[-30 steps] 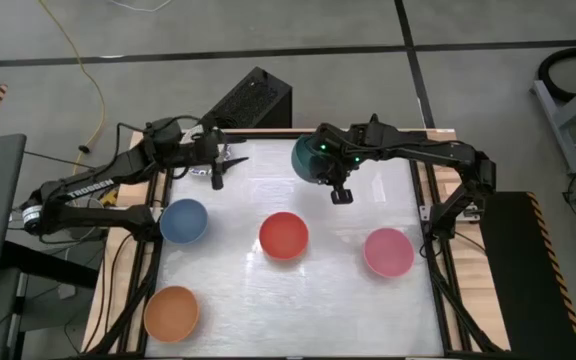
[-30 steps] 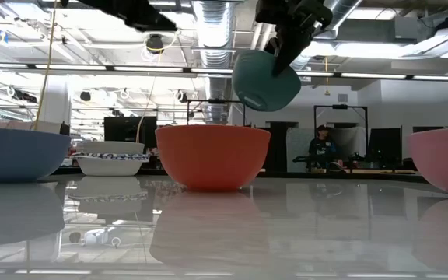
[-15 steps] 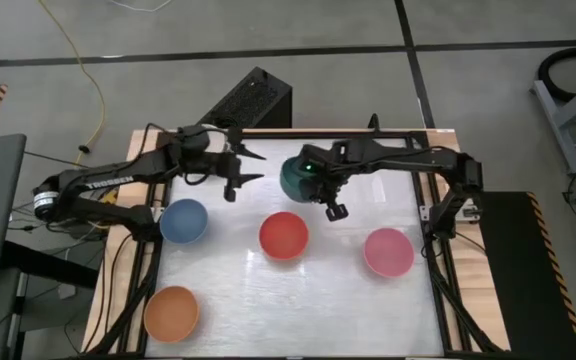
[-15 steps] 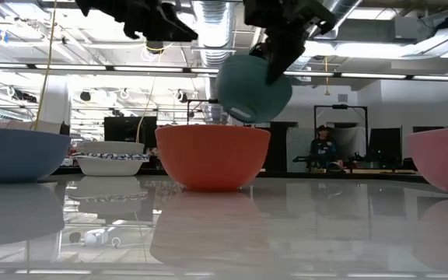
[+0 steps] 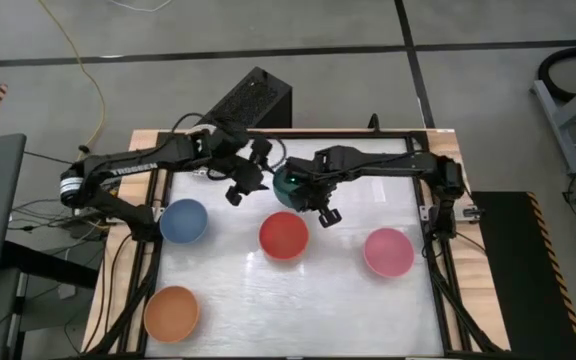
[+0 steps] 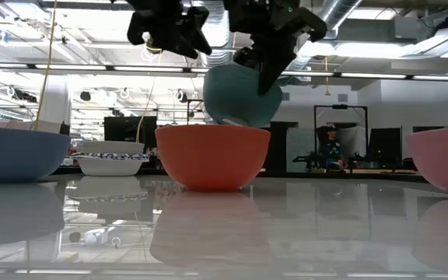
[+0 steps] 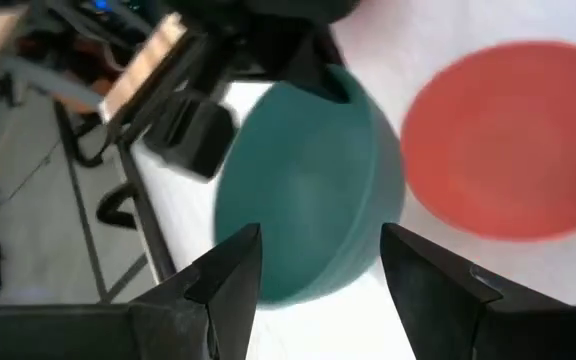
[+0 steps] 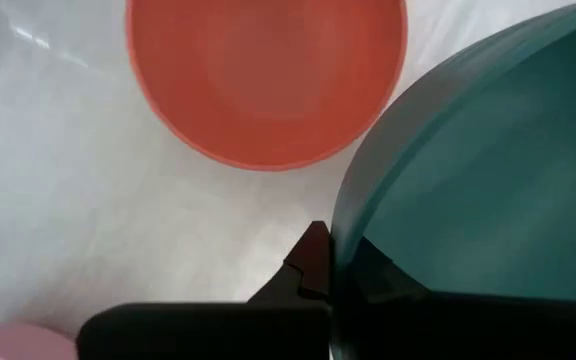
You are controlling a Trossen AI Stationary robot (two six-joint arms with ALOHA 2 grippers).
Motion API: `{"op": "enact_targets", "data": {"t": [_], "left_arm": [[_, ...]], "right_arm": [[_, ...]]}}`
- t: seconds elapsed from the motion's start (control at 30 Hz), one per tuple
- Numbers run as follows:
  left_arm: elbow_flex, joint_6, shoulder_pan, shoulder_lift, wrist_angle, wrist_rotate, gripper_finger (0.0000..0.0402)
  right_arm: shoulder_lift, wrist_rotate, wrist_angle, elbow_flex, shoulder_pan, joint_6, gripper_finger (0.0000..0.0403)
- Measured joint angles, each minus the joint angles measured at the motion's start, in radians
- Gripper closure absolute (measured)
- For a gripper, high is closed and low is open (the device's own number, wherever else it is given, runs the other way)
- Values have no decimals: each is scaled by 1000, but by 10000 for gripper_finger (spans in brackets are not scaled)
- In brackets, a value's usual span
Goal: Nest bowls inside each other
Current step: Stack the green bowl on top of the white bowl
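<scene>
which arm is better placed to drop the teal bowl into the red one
Right. The right gripper is shut on the teal bowl's rim and holds it in the air just behind the red bowl. The left gripper is open beside the teal bowl, holding nothing.

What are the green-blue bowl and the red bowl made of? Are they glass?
Not glass, you can't see through either. The teal bowl, pinched at its rim by the right hand, looks like smooth matte plastic or glazed ceramic. The red bowl looks the same: one even colour, soft sheen.
</scene>
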Motion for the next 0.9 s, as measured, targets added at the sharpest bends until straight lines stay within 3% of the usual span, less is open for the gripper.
{"op": "enact_targets", "data": {"t": [0.3, 0.4, 0.9], "left_arm": [[11, 224, -23, 65, -78, -77, 207], [11, 220, -27, 68, -53, -126, 207], [11, 354, -54, 67, -41, -104, 239]], "right_arm": [[14, 77, -58, 61, 21, -60, 394], [13, 80, -68, 67, 28, -64, 394], [13, 111, -65, 67, 74, -135, 394]]}}
